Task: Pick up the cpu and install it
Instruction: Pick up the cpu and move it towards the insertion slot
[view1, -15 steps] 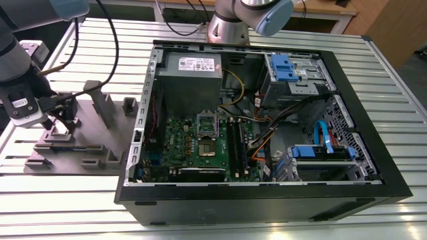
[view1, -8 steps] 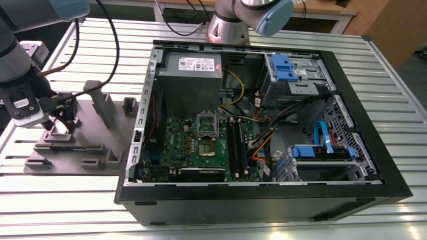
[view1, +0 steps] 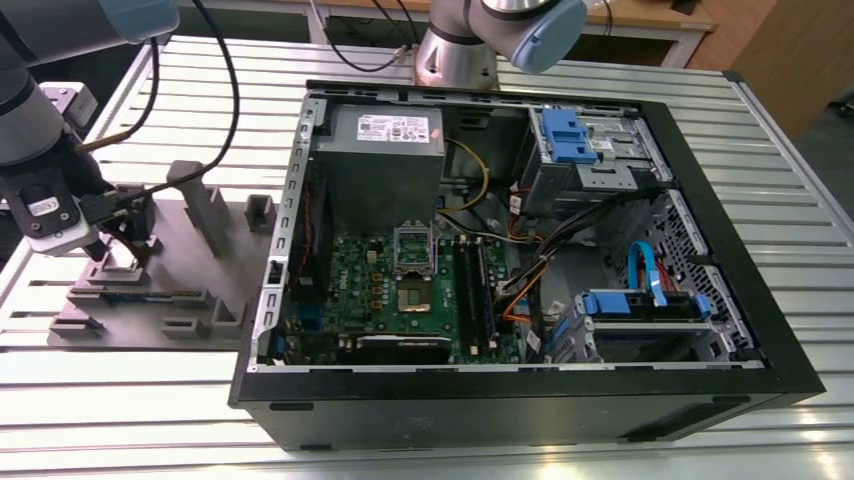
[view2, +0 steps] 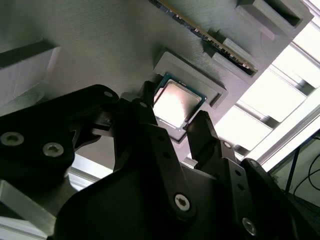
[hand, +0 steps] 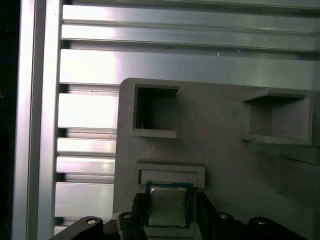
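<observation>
The cpu (view2: 177, 102) is a small square chip with a silvery top and a greenish rim, lying flat in a shallow recess of the grey fixture (view1: 200, 285). It also shows in the first wrist view as cpu (hand: 168, 205). My gripper (view2: 172, 117) is down over it at the exterior view's left, gripper (view1: 114, 258), with one black finger on each side of the chip. The fingers (view2: 202, 130) stand close to its edges with a thin gap still visible, so the gripper is open. The motherboard socket (view1: 415, 297) sits in the open computer case.
The black computer case (view1: 534, 400) lies open on the slatted metal table (view1: 120, 400), holding a grey power supply (view1: 384, 135), memory sticks (view1: 467, 285) and blue drive brackets. The fixture has raised posts (view1: 207, 205) and empty pockets (hand: 155, 112). A second arm's base (view1: 461, 50) stands behind the case.
</observation>
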